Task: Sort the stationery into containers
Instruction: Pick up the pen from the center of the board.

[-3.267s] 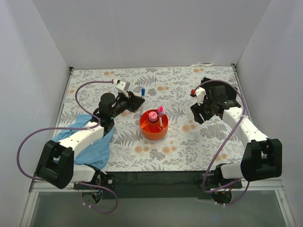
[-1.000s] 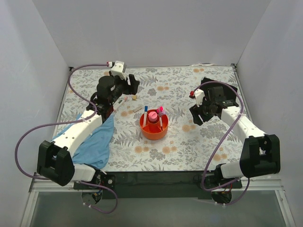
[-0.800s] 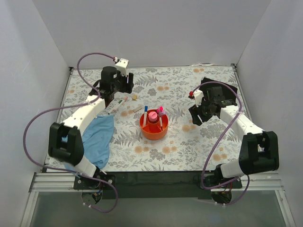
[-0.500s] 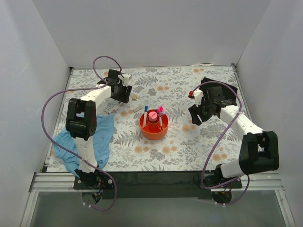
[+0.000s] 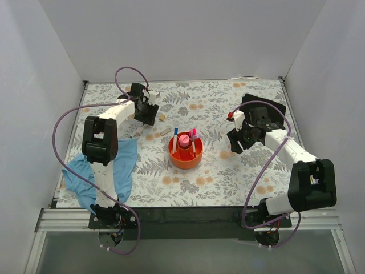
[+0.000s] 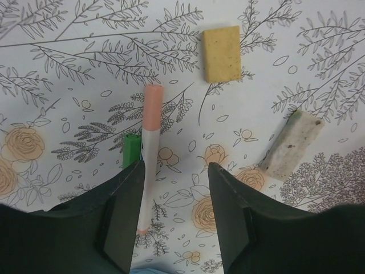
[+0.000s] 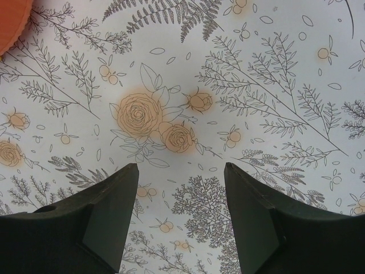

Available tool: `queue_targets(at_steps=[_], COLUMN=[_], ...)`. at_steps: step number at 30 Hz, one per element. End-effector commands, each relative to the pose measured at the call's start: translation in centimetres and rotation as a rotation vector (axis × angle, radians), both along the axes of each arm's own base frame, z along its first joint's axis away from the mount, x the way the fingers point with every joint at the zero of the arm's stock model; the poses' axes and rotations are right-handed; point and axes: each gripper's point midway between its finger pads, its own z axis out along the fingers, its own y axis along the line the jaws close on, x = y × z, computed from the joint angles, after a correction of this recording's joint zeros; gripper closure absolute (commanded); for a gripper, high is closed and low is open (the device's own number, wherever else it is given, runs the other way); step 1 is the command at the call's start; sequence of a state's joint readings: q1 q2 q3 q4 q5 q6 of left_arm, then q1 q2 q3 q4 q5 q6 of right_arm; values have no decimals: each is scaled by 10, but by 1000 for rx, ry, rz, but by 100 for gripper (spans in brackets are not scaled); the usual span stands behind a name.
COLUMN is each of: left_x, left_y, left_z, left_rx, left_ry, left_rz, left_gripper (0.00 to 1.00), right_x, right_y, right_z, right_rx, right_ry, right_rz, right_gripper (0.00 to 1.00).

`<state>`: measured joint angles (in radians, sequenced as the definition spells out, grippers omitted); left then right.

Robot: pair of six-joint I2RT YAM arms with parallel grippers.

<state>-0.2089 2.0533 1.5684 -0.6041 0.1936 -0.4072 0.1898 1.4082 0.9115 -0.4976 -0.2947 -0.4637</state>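
Hovering left gripper (image 6: 175, 171), jaws apart, over pen (image 6: 149, 149) at 10 o'clock from organizer (image 5: 182, 163), risking nudging it aside or nipping green cap (image 6: 132, 149) too, given its offset toward the 9 o'clock finger; keeping right gripper (image 7: 181, 168) apart, empty.

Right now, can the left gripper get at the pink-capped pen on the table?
Probably yes. The left gripper hangs open over the pink-capped pen, nothing covering it. The pen lies close to one finger, not midway between them, so a small sideways shift seems needed; the green piece beside it may get caught.
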Motion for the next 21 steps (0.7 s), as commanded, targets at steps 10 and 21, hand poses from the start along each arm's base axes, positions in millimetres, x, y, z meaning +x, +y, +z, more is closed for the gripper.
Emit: queue_targets(at_steps=[10, 21], left_x=[15, -30], left_y=[6, 4], left_z=[-24, -41], left_rx=[14, -7], left_ry=[58, 243], left_rz=[-48, -128], left_gripper=[64, 93], right_x=[14, 15], right_y=[3, 3], right_z=[8, 5], right_rx=[19, 17], right_ry=[-30, -24], right_rz=[-5, -2], right_gripper=[30, 30])
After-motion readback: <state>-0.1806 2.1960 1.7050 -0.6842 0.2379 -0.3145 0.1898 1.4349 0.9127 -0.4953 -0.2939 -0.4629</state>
